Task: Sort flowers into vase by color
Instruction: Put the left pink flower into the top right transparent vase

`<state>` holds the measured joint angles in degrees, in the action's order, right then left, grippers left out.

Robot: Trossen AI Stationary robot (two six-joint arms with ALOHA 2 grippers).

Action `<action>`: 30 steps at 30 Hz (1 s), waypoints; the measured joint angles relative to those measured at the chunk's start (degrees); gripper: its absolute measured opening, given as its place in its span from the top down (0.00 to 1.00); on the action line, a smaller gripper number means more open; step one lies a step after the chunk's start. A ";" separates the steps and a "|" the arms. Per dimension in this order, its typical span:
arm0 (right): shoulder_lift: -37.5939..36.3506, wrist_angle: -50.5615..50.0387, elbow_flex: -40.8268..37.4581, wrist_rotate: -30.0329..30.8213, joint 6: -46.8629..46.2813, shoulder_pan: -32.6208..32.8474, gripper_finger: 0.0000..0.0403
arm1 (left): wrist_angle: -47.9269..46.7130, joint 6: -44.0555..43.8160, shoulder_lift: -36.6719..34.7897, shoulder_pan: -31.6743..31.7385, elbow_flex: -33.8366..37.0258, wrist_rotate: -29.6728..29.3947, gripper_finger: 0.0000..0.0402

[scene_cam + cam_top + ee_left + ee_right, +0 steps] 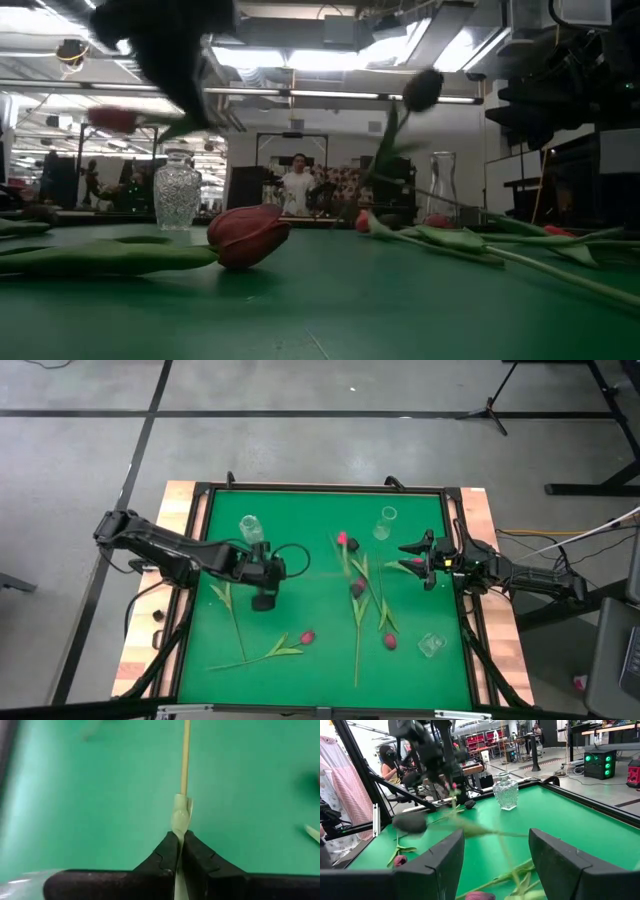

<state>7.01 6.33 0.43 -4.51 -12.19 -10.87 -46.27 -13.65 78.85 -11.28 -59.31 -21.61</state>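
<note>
A tulip stem (185, 755) is pinched in the clenched left hand (265, 586), long axis pointing away from it, cut-glass vase (251, 528) just beyond; right hand (430, 560) is held open at the worktop's right edge.

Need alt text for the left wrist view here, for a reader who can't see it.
The left end effector is shut on a thin flower stem, its two dark fingers pinching a pale green leaf base. The stem runs straight away from the camera above the green table surface, which fills the background.
</note>
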 joint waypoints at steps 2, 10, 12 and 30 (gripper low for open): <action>0.00 0.00 0.00 0.02 0.00 0.00 0.45 | -2.95 0.31 0.00 0.19 -3.26 -3.55 0.97; 0.00 0.00 0.10 2.05 -0.01 0.00 0.45 | -10.46 11.12 -0.04 0.52 -11.20 -11.43 0.97; 0.00 -0.02 0.59 3.81 -0.80 0.00 0.45 | -11.37 16.59 -0.07 0.52 -11.90 -13.06 0.97; 25.57 -0.23 27.07 1.84 -11.52 0.00 0.45 | 4.32 93.46 -0.07 4.96 -11.91 -25.38 0.97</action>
<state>32.57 6.10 27.50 -2.67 -23.71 -10.87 -41.95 79.80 78.78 -6.32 -71.22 -46.99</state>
